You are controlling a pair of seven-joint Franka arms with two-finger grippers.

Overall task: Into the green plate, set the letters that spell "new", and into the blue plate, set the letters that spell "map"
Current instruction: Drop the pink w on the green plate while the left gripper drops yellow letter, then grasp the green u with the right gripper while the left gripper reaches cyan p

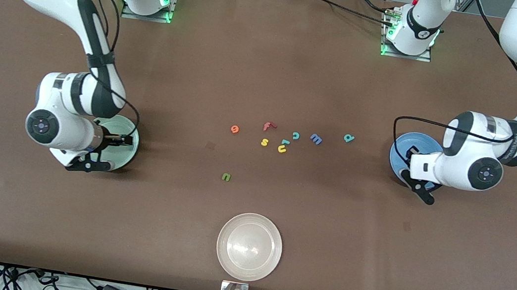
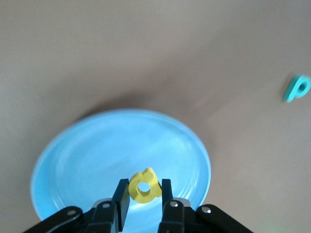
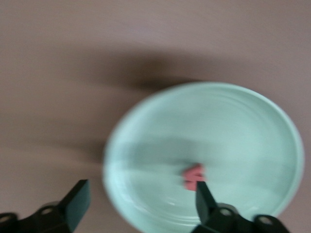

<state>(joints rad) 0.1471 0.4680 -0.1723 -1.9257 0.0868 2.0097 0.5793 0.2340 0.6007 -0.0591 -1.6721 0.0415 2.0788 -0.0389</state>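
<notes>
My left gripper (image 2: 145, 187) hangs over the blue plate (image 2: 97, 155), shut on a yellow round-bowled letter (image 2: 153, 193). My right gripper (image 3: 141, 194) stands open over the green plate (image 3: 233, 121), and the salmon-red "w" (image 3: 194, 176) lies in that plate beside one finger. Loose on the table's middle are the orange "e" (image 1: 234, 129), the blue "m" (image 1: 316, 138) and the teal stem letter (image 1: 349, 138). The dark green "n" (image 1: 226, 176) lies nearer to the front camera than these.
Among the loose letters lie a red "f" (image 1: 268, 126), a yellow "s" (image 1: 264, 142), a teal "c" (image 1: 295, 135) and a yellow "u" (image 1: 282, 149). A whitish translucent plate (image 1: 249, 246) sits near the table's front edge.
</notes>
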